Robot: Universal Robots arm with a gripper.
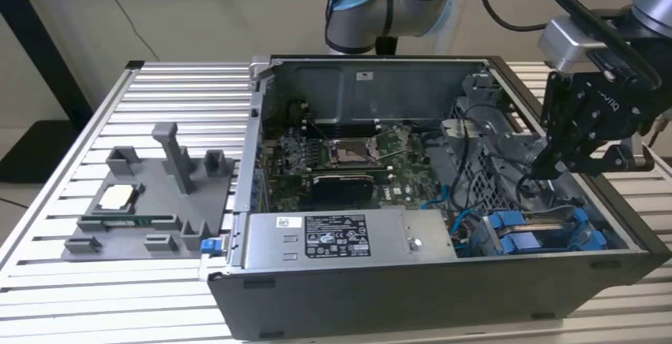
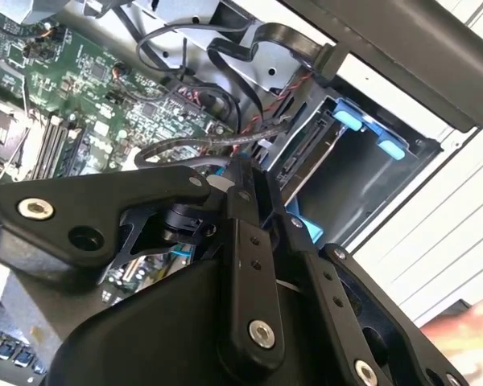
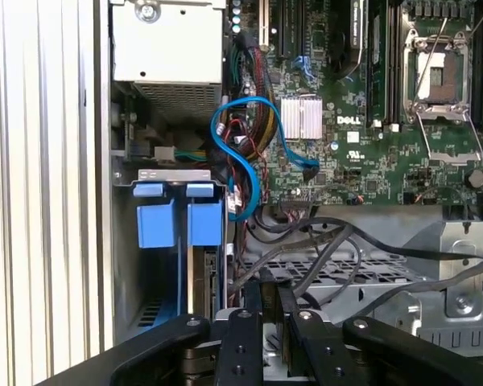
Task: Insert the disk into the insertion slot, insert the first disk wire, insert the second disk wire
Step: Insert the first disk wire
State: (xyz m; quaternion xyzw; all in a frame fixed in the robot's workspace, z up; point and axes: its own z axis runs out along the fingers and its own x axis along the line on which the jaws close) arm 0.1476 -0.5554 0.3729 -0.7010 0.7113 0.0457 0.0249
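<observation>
On the exterior view's left, the slatted table (image 1: pixel 53 289) carries a grey fixture tray (image 1: pixel 157 230) with a pale chip (image 1: pixel 116 196) lying on it, well apart from my work. Just beside the tray stands the open computer case (image 1: pixel 420 301).

Inside the case, the green motherboard (image 1: pixel 315 167) lies flat towards the left. Its square CPU socket (image 1: pixel 348 152) sits near its middle, and the silver power-supply box (image 1: pixel 347 238) runs along the near wall. In the first wrist view a bright blue cable (image 3: pixel 253 178) loops between that box and the board.

Farther to the exterior view's right, in the near corner of the case, is the insertion slot (image 2: pixel 370 193), grey with blue edges. The disk (image 2: pixel 307 151) is already seated in it. It stands on edge at the side towards the motherboard, with the blue carrier tabs at the slot's mouth.

My claw (image 1: pixel 544 172) hangs over the right part of the case, just on the far side of the slot. It is above the metal drive cage (image 3: pixel 459 249) and a tangle of black wires (image 3: pixel 330 249). In both wrist views the claw is narrow, its fingers (image 3: pixel 249 338) drawn close with only a slit between them. In the second wrist view one of the black wires runs right up to the tips; whether I pinch it I cannot tell
</observation>
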